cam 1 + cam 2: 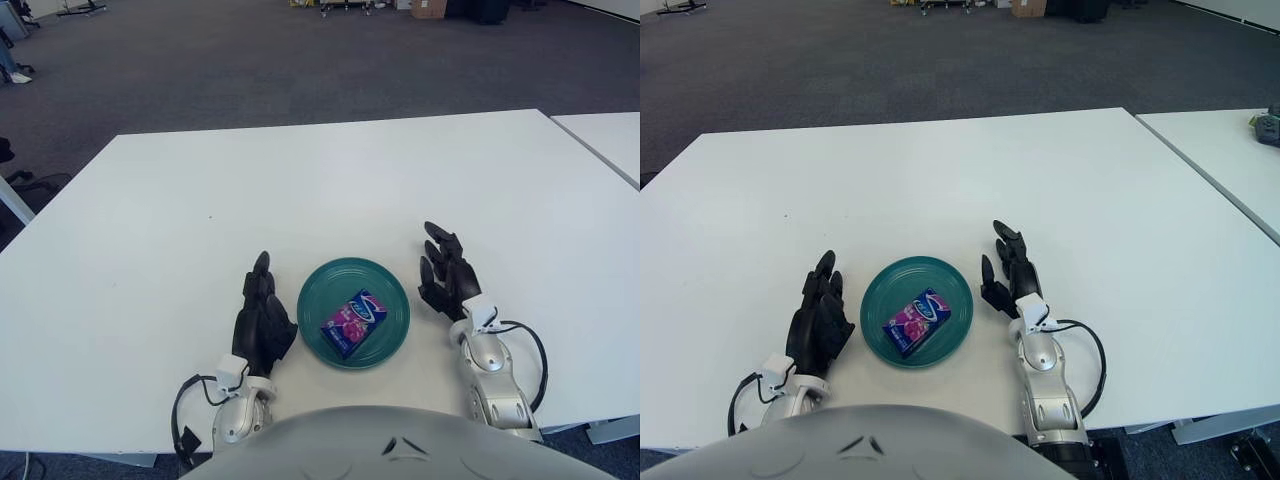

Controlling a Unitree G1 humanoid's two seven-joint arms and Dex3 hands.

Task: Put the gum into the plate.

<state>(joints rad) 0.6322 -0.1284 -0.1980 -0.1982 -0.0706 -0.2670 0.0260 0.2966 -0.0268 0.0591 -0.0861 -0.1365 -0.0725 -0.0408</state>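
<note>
A blue and pink gum pack (353,322) lies flat inside the teal plate (325,293) on the white table (330,190), also seen in the right eye view (917,320). My left hand (262,318) shows just left of the plate, fingers stretched out and holding nothing. My right hand (447,271) shows just right of the plate, fingers spread and holding nothing. Neither hand touches the plate or the gum.
A second white table (610,135) stands close at the right, with a narrow gap between the two. A dark object (1267,128) sits on it at the far right. Grey carpet floor lies beyond the table's far edge.
</note>
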